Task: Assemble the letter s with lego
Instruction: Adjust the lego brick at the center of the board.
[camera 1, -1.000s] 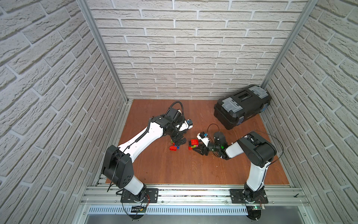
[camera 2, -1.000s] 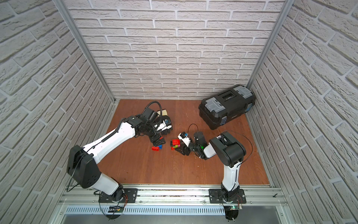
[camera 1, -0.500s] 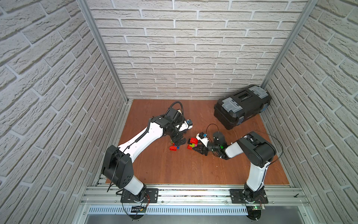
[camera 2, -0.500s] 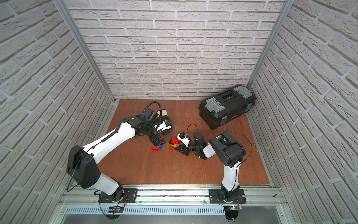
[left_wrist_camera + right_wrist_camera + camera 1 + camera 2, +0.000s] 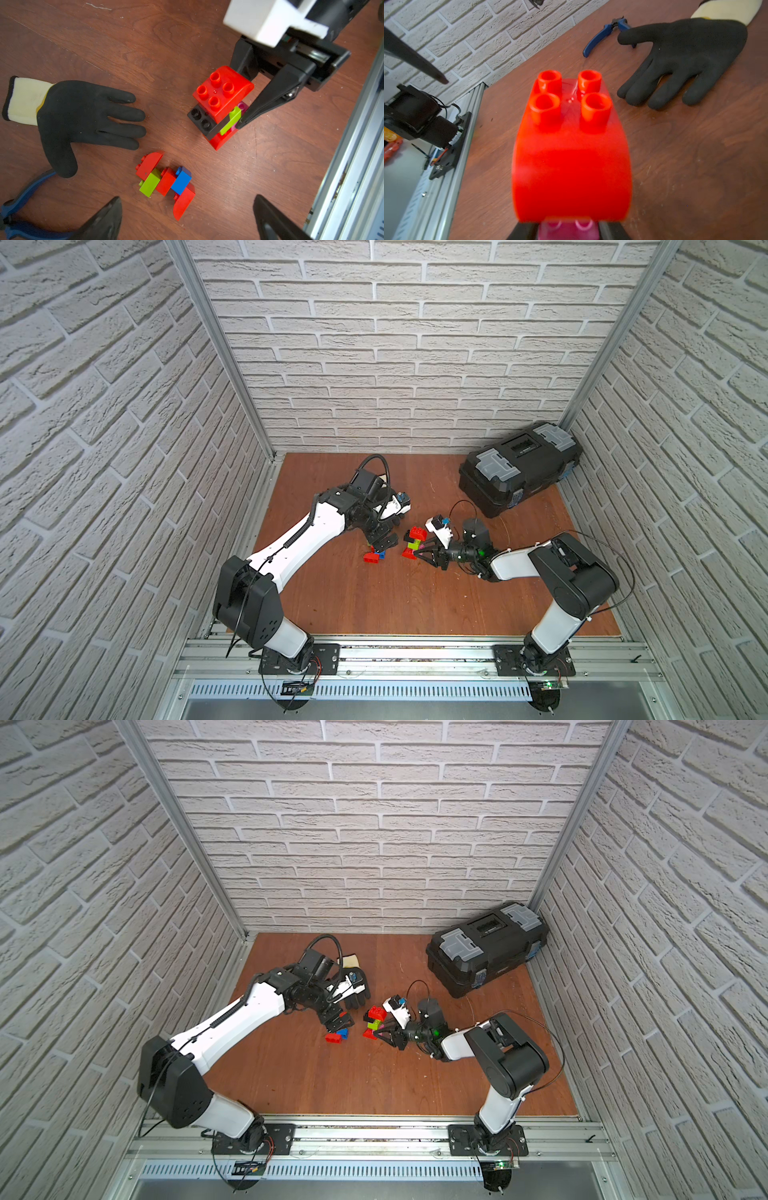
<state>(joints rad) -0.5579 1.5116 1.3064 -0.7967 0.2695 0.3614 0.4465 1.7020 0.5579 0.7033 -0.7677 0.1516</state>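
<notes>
While the left jaws hang spread wide, empty, over a row of red, lime and blue lego bricks on the wooden counter, the right jaws clamp the upright red, black, lime and pink stack beside it; rightmost, the black plastic toolbox is closed, contents hidden.

White arms, black joints

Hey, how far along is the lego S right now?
Partly built. Done: five bricks joined in a flat chain, and others clicked into an upright stack. In hand: the right gripper is shut on that stack; the left gripper hovers open above the chain. Left: finishing the held stack as its own S.
</notes>
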